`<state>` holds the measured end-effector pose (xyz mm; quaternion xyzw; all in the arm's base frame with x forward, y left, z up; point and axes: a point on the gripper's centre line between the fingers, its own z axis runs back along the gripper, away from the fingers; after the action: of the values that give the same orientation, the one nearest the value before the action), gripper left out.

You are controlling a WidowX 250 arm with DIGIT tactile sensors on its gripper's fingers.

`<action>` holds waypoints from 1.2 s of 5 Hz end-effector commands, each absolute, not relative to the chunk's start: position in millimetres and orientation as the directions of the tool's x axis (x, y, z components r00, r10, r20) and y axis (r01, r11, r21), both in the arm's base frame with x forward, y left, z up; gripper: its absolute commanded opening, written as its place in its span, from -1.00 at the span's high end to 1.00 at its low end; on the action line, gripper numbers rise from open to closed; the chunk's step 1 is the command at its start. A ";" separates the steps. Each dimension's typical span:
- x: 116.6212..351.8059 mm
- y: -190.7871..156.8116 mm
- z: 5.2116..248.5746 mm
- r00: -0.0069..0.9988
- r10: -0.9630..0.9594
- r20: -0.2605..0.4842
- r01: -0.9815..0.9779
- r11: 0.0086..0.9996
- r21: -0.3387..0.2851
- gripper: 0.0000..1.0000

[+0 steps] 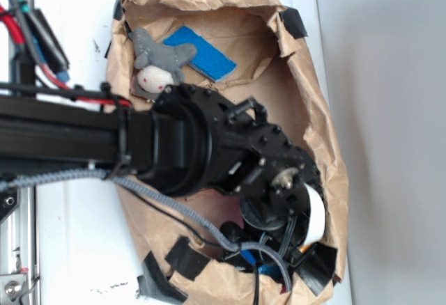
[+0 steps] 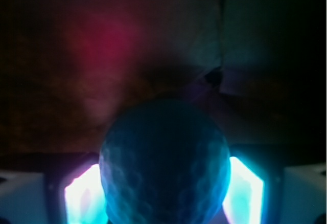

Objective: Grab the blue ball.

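**Blue ball seated between the fingers of the end effector**

Wrist view: the blue ball [image 2: 164,165] filled the lower centre of the frame, directly ahead of the end effector [image 2: 164,188] and on its midline. One glowing finger [image 2: 84,196] stood at the ball's left flank and the other at its right, each apparently touching or just beside the surface; whether the fingers were pressing on the ball or only flanking it could not be told from this dim picture. Being round, the ball offered no long axis to align with.

Exterior view: the arm reached from the left edge into the brown paper bag [image 1: 317,103] lying on the white table [image 1: 77,235], with the end effector low at the lower right, over the bag's floor. The ball itself was hidden there by the wrist. The grey plush toy [image 1: 159,65] and the flat blue piece [image 1: 202,53] lay side by side, at the upper left of the bag.

Judgement: the approach appeared complete; closing and lifting remained.
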<state>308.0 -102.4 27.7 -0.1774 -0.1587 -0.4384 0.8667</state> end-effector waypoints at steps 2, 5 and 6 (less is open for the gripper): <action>274.0 -57.5 113.9 0.654 -0.585 0.479 0.682 0.730 -0.039 1.00; 237.2 5.8 174.5 0.969 -0.241 0.051 0.237 0.969 0.076 1.00; 233.8 12.1 179.9 0.969 -0.224 0.104 0.223 0.975 0.023 1.00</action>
<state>229.8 26.6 156.7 0.0000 -0.0277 -0.1193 0.9925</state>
